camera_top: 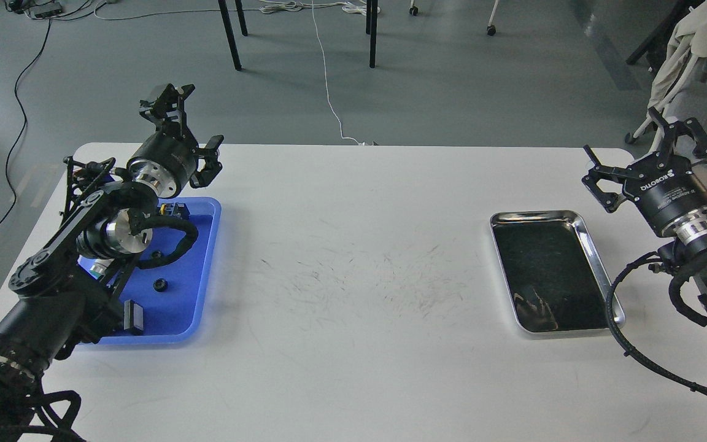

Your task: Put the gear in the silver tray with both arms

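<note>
The silver tray (535,215) lies on the right side of the white table, and nothing sits on its dark bottom. A small black gear (159,285) rests in the blue tray (188,310) on the left. My left gripper (201,118) hangs open above the blue tray's far edge, holding nothing, a good way beyond the gear. My right gripper (621,132) is also open and holds nothing. It hovers past the silver tray's far right corner. The left arm hides part of the blue tray.
The blue tray also holds a second small black round part (156,253), a black block (134,316) and a black piece (175,210) at its far edge. Black cables loop from both wrists. Beyond the table stand chair legs (231,37) and a draped cloth (676,55).
</note>
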